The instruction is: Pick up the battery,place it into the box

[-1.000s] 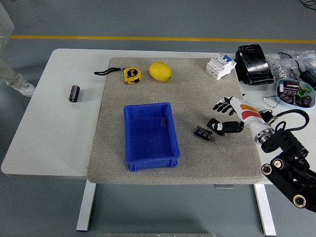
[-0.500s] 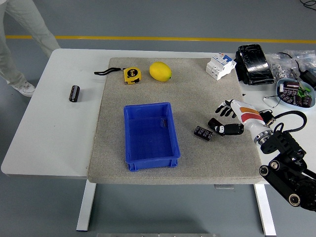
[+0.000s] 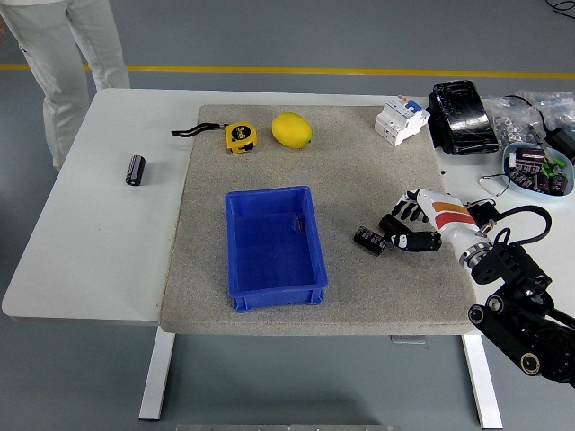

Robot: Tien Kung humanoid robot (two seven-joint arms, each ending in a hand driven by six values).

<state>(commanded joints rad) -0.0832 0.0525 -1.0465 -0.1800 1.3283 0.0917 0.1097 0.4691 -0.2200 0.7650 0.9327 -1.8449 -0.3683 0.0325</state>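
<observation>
Your right hand (image 3: 406, 230) sits low over the grey mat (image 3: 350, 171), at its right side, fingers curled narrow and pointing left toward the battery (image 3: 370, 241). The fingertips look to be touching the battery's right end, but you cannot tell whether they actually grip it; it lies on the mat. The blue box (image 3: 273, 246) sits left of the battery, near the mat's middle, open side up. 1 second battery (image 3: 135, 170) lies on the bare white desk (image 3: 99, 233), far left, well apart from everything else. Along the mat's far edge: yellow tape measure (image 3: 239, 136), lemon (image 3: 292, 130) just right of it, white breaker (image 3: 401, 118) at the far right corner. A person's legs (image 3: 76, 63) stand past the desk's far left corner.
</observation>
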